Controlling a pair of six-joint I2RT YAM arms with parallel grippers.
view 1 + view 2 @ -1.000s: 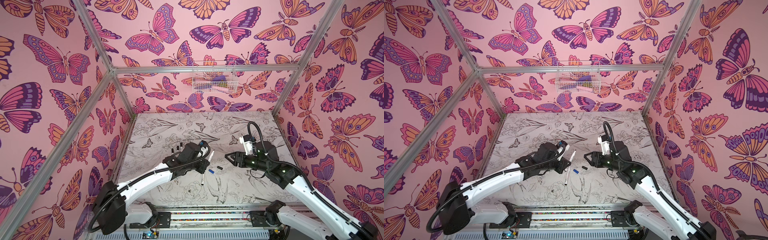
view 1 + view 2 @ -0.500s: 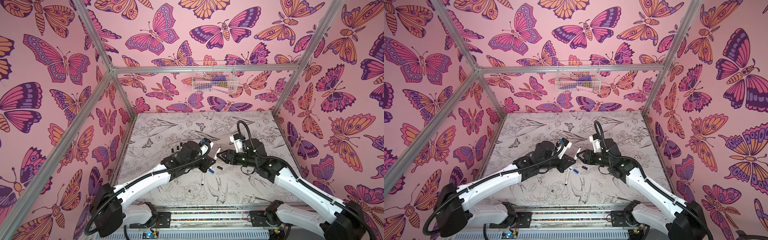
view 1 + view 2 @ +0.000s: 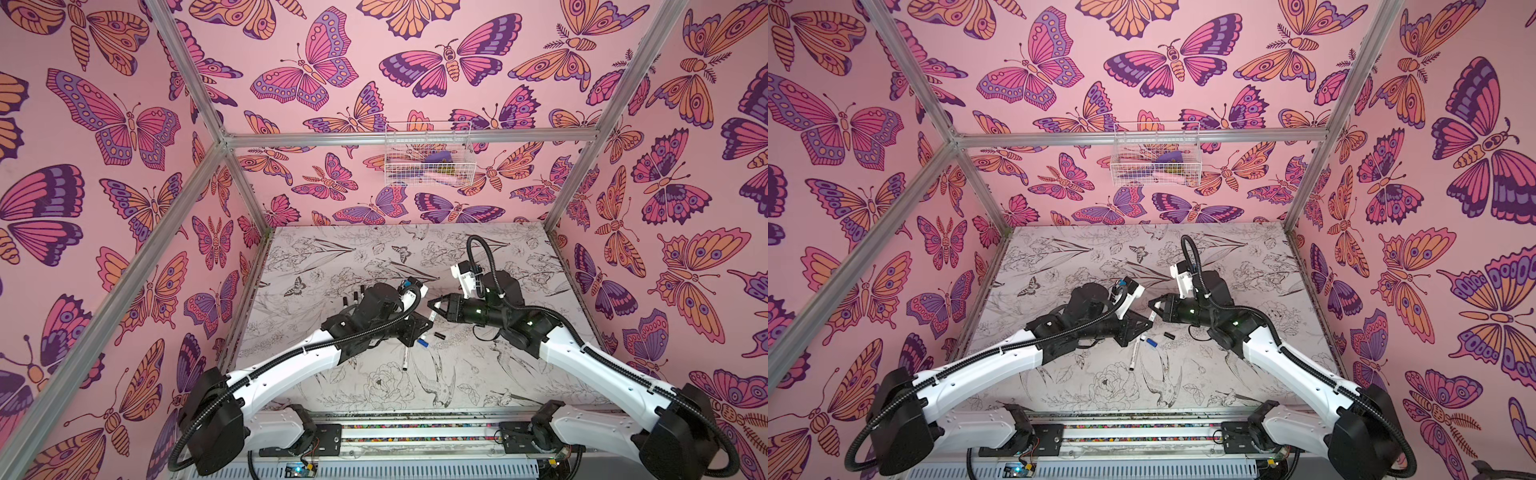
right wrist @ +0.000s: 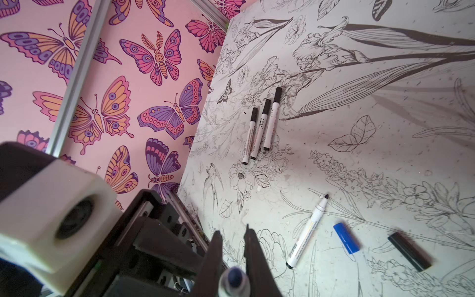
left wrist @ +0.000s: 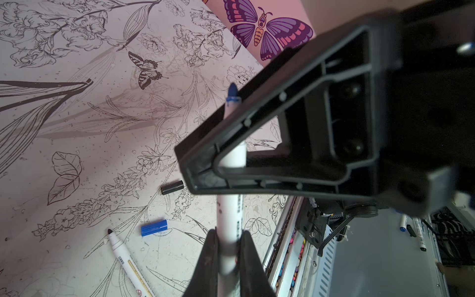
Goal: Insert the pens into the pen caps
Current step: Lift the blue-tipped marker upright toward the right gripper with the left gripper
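My left gripper [image 5: 227, 231] is shut on the barrel of a white pen [image 5: 230, 213] with a blue tip. My right gripper [image 4: 232, 231] is shut on that pen's tip end [image 4: 234, 281], which shows end-on between its fingers. In both top views the two grippers meet above the mat's middle [image 3: 432, 316] [image 3: 1152, 318]. A blue pen cap [image 3: 422, 343] [image 4: 346, 237] and a black pen cap [image 3: 439, 334] [image 4: 408, 250] lie on the mat below. An uncapped black-tipped pen [image 3: 405, 358] [image 4: 307, 231] lies beside them.
Three capped black pens [image 4: 259, 128] lie side by side on the mat's left part, partly behind the left arm in a top view [image 3: 356, 296]. A wire basket [image 3: 428, 153] hangs on the back wall. The arms' base rail [image 3: 415, 428] runs along the front edge.
My right gripper has moved left to meet the left gripper and has shut on the tip end of the held pen. The left gripper has kept its grip.
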